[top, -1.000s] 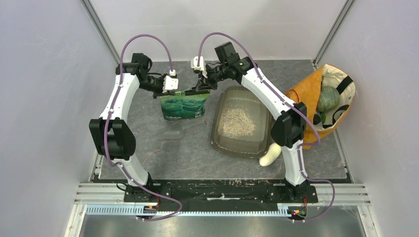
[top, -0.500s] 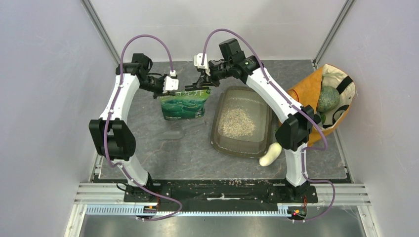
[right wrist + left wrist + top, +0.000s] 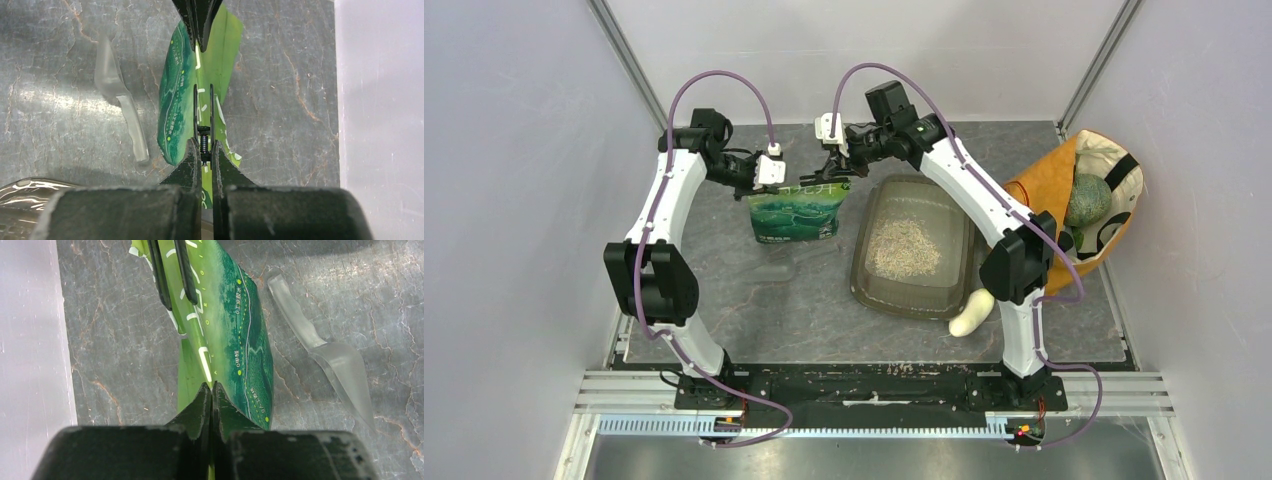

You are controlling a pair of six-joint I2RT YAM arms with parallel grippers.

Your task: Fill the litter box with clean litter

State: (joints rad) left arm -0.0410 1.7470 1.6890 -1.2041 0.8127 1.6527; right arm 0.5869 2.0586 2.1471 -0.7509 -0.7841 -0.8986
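From above, the left gripper (image 3: 788, 187) pinches a top corner of the green bag (image 3: 794, 215), and the right gripper holds black snips at its top edge; the bag hangs upright between them over the table (image 3: 804, 310). The litter box (image 3: 864, 285) lies just to the bag's right, with a patch of litter (image 3: 902, 245) in its middle.

In the left wrist view, the jaws are pressed together on the bag's top edge, and a clear scoop (image 3: 325, 350) lies on the table beside the bag.

In the right wrist view, the jaws are clamped on the black snips, whose blades reach along the same edge.
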